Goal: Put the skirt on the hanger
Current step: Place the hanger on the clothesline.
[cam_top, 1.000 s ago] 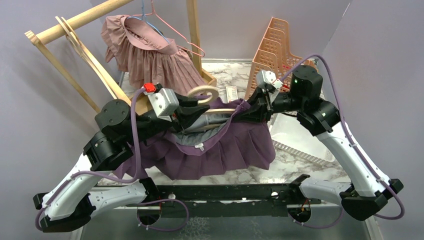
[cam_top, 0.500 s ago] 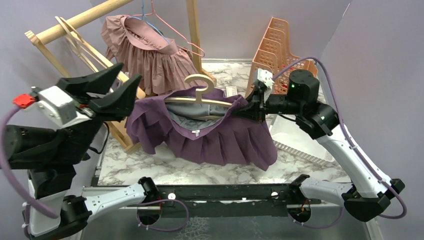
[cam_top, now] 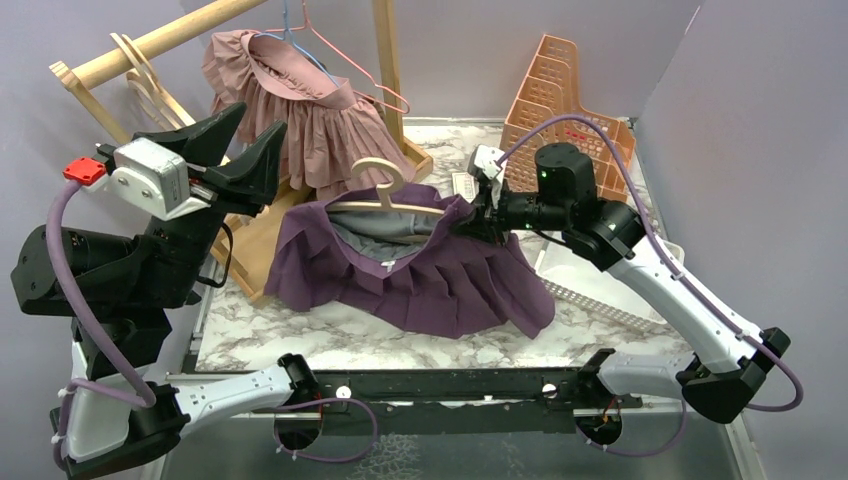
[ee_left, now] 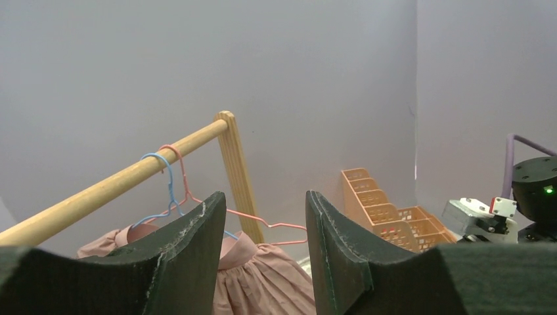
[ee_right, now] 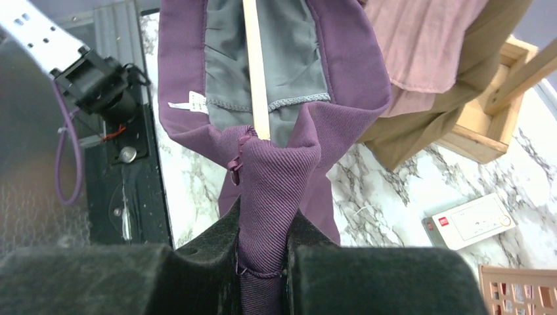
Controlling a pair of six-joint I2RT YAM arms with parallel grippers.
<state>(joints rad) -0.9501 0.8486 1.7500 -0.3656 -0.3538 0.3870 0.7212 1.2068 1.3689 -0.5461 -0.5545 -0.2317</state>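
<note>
— Where's the skirt?
— Before the rack, hanger lying crosswise. The right gripper clamps the skirt at its right end. The left gripper, jaws apart and empty, hovers by the rack's left.

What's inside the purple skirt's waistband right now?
The wooden hanger lies across the grey lining. Its end is hidden under skirt fabric pinched by the right gripper.

The left pincer has opened, let go of the purple skirt and risen away to the left, beside the wooden rack. The right pincer has carried skirt and wooden hanger a little lower. The skirt's freed side now droops onto the desk.
</note>
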